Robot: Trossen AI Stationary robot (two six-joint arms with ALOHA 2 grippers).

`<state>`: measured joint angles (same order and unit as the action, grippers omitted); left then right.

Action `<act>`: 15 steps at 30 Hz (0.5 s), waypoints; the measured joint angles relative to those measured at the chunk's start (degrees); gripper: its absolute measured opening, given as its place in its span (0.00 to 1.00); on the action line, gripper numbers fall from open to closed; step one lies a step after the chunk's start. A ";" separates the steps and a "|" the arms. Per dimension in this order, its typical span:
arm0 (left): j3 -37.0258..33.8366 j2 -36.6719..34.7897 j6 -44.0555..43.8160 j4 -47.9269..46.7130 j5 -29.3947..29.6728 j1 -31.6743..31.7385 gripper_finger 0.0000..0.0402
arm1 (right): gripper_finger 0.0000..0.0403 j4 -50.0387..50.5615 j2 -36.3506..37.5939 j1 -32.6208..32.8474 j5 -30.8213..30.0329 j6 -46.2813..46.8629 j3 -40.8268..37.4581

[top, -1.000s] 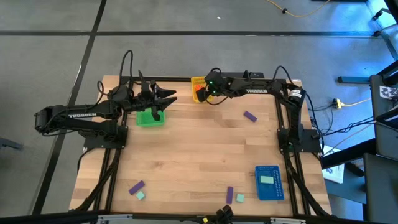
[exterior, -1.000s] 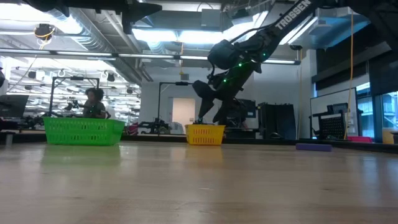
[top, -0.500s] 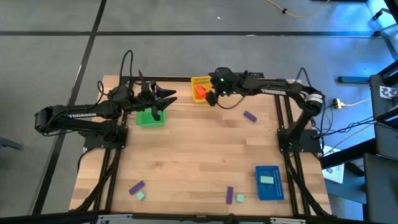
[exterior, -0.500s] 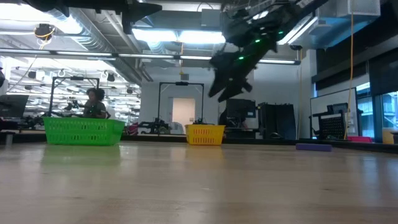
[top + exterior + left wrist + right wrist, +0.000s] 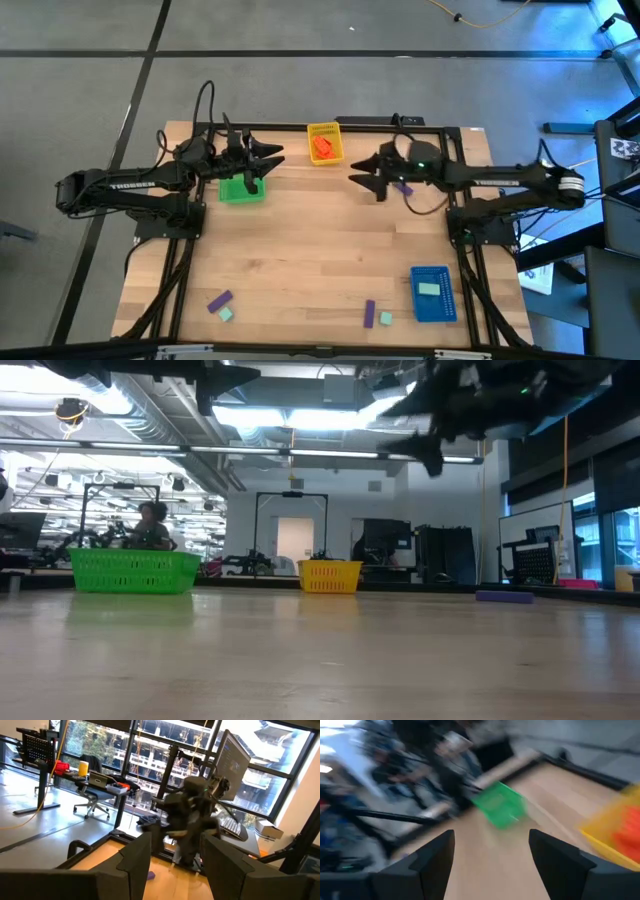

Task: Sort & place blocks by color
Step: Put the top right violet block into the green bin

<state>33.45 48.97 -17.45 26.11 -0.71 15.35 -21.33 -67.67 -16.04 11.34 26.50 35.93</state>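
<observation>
Now, right gripper: you are carrying it spread and empty, high over the table beside a purple block.
Left gripper: you are hovering it parted, empty, above the green tray, waiting.
Orange-red blocks: sitting sorted in the yellow tray.

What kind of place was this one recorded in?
Most likely a robotics lab or workshop. Beyond the wooden table, the low view shows exposed ceiling ducts, metal rigs and cluttered benches. The left wrist view shows a monitor and an office chair by large windows.
</observation>
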 joint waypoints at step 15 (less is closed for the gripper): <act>0.00 0.02 0.04 0.00 -0.42 0.00 0.41 | 0.64 -8.40 3.79 5.10 4.84 -11.77 0.25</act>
<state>33.45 48.99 -17.41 26.11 -1.13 15.35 -29.73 -63.88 -10.94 16.19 14.73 36.18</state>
